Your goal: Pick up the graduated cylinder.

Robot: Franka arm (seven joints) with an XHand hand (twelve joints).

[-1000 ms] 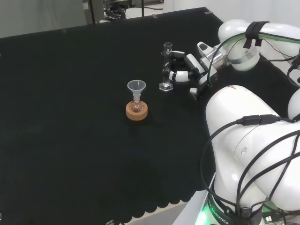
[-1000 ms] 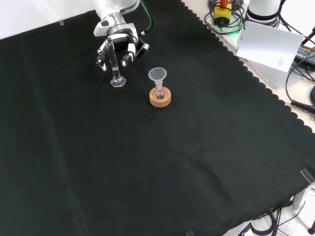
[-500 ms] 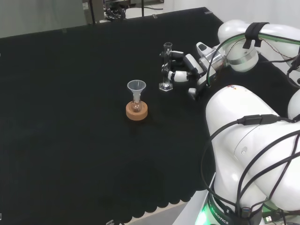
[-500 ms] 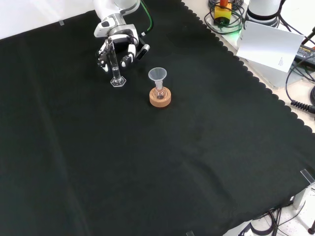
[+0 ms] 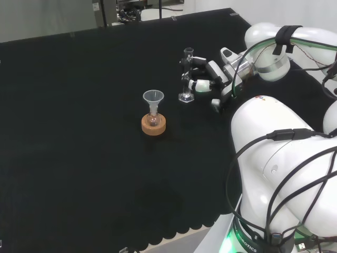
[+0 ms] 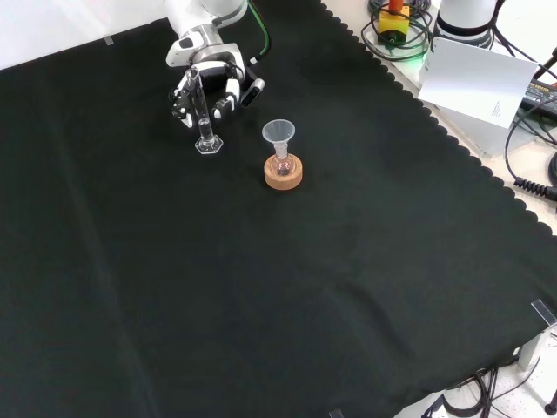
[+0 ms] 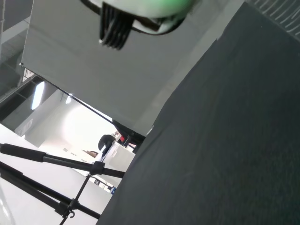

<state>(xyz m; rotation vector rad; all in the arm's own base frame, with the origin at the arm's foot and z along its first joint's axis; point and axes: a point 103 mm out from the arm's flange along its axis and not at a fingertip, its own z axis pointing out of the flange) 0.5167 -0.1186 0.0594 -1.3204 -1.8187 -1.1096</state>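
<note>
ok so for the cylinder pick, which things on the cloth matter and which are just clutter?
Job:
- tall clear glass graduated cylinder, standing upright on its foot
- black and white robot hand, fingers curling at the cylinder

Lying about:
- clear plastic funnel sitting in a small flask
- round cork ring under that flask
- black cloth

A clear funnel (image 5: 153, 98) sits in a small flask (image 5: 153, 119) on a cork ring (image 5: 153, 125) near the middle of the black-clothed table (image 5: 79, 158).
</note>
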